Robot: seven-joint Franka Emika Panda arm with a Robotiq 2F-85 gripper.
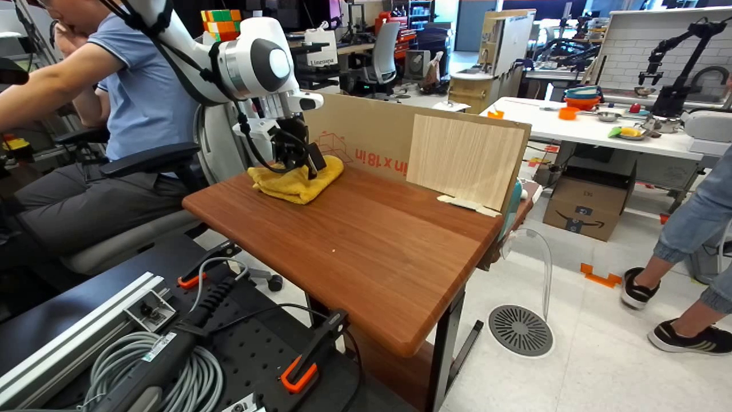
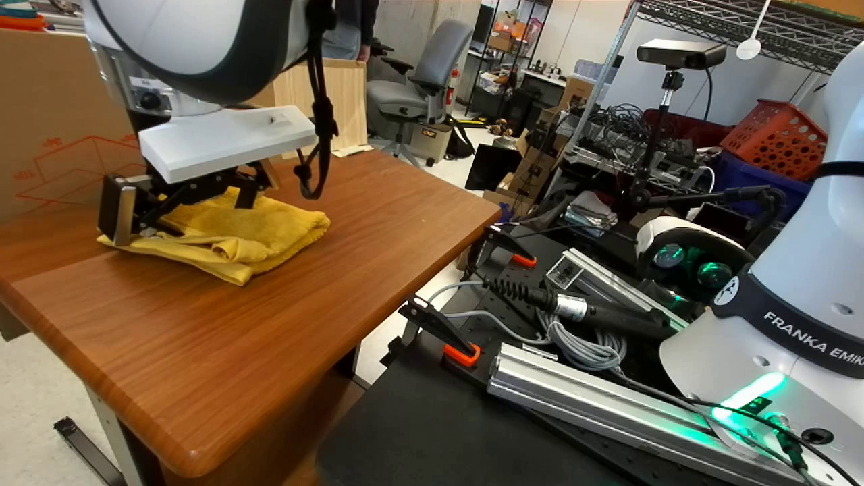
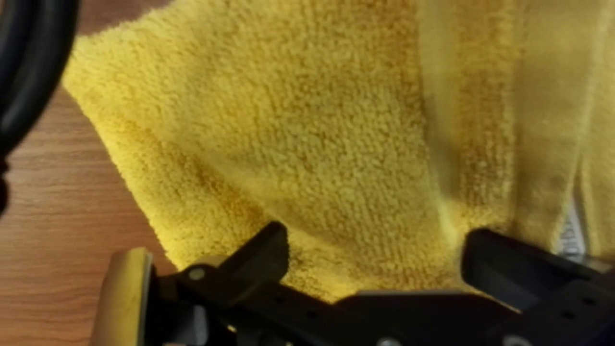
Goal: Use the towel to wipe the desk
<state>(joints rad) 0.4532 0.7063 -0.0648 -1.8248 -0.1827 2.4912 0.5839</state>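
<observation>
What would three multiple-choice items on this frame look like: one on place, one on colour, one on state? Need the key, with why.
1. Where is the towel?
A) on the floor
B) on the desk, under the gripper
C) over a chair

2. What colour is the towel?
A) yellow
B) blue
C) white

3. How does the gripper stand?
A) shut on the towel
B) shut, holding nothing
C) open

Key:
1 B: both exterior views show it lying there.
2 A: it shows yellow in all three views.
3 C: in the wrist view the fingers stand wide apart, towel showing between them.
</observation>
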